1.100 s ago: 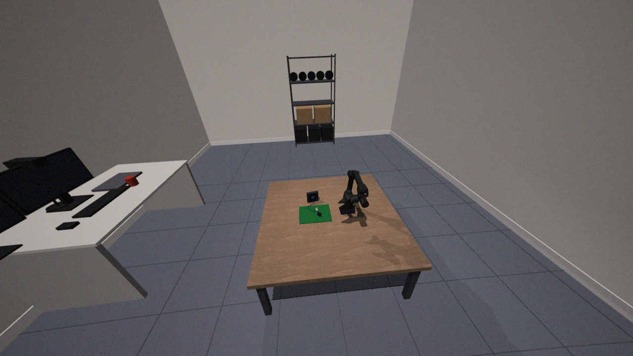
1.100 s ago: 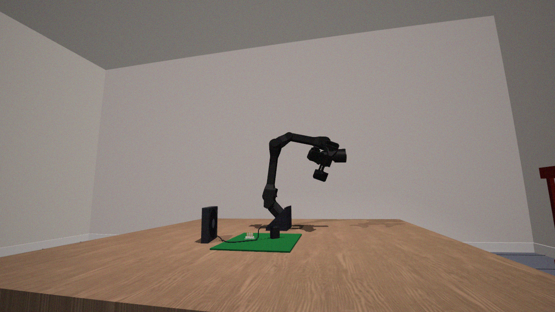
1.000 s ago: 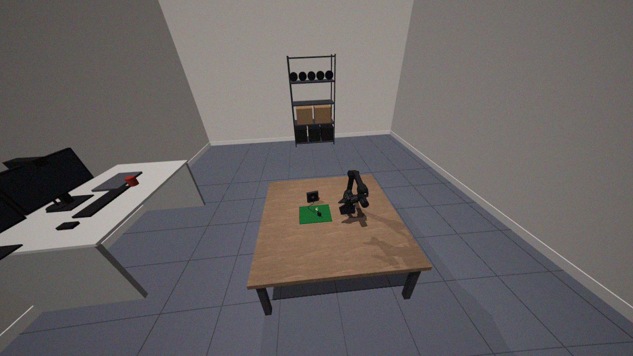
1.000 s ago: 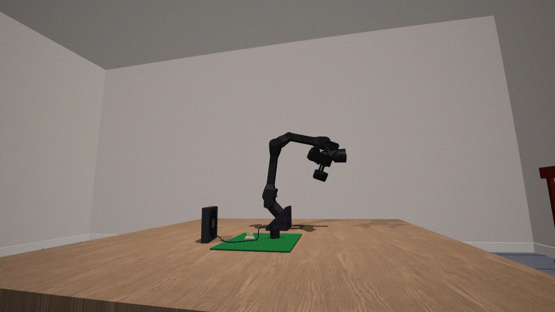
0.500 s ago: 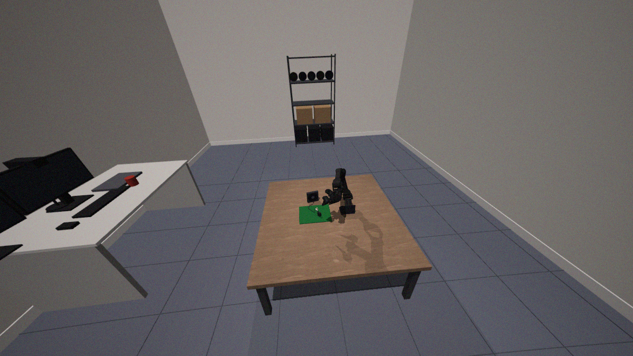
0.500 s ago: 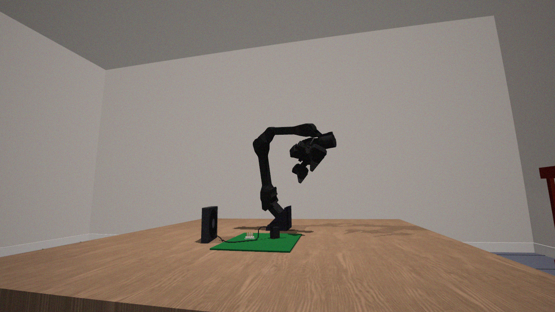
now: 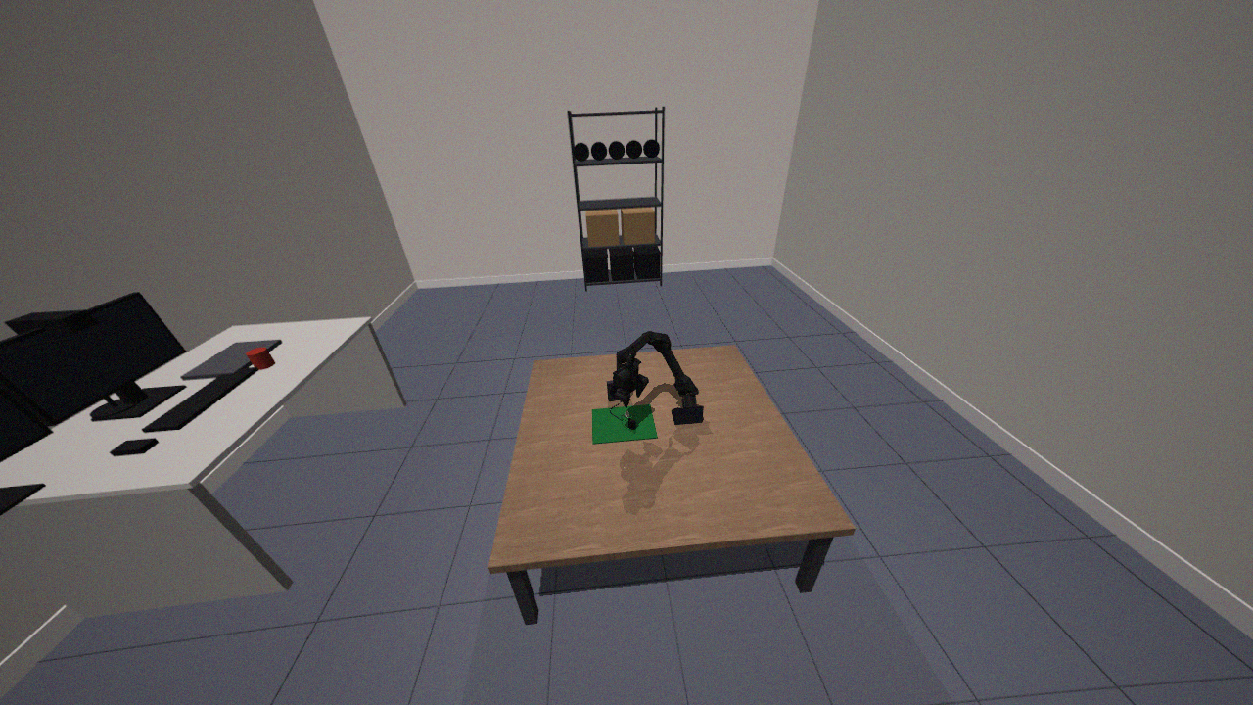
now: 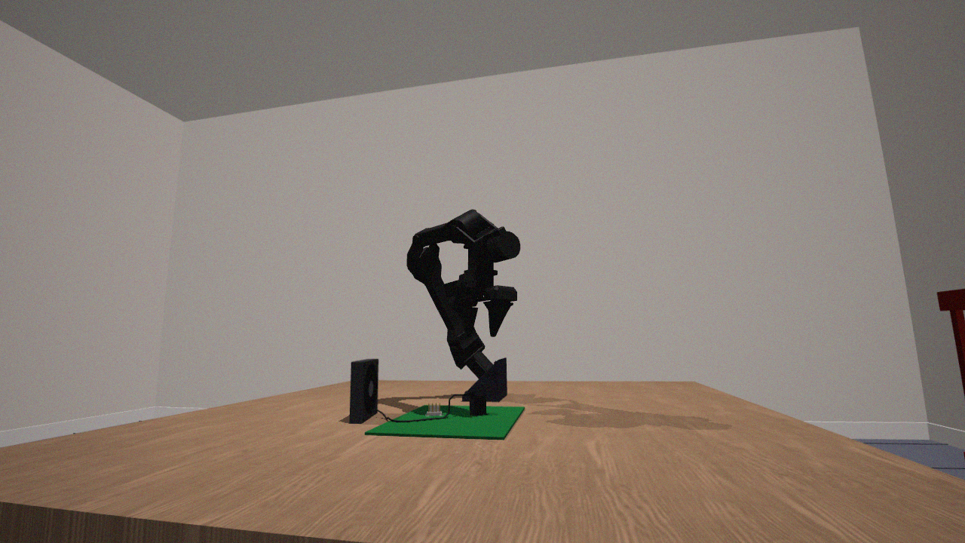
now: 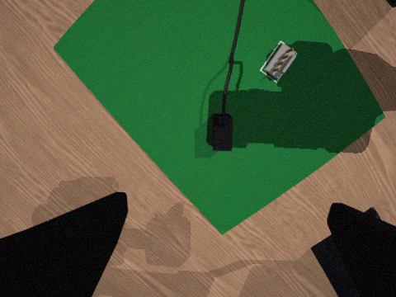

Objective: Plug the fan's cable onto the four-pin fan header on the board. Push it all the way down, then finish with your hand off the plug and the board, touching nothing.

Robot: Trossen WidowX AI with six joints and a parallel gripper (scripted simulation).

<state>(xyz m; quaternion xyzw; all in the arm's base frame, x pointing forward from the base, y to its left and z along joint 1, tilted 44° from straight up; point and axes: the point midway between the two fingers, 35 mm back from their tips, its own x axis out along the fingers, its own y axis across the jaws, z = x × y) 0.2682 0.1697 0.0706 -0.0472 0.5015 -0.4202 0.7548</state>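
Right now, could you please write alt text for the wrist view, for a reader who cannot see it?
Seen from above, a black plug stands on a green board, apart from the small four-pin header; its cable runs off the top right. The open tool hangs above, its dark fingers at the lower corners, holding nothing.

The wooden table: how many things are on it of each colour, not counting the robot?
Green: 1, the board
Black: 2, the fan and the plug with its cable
White: 1, the four-pin header
Total: 4
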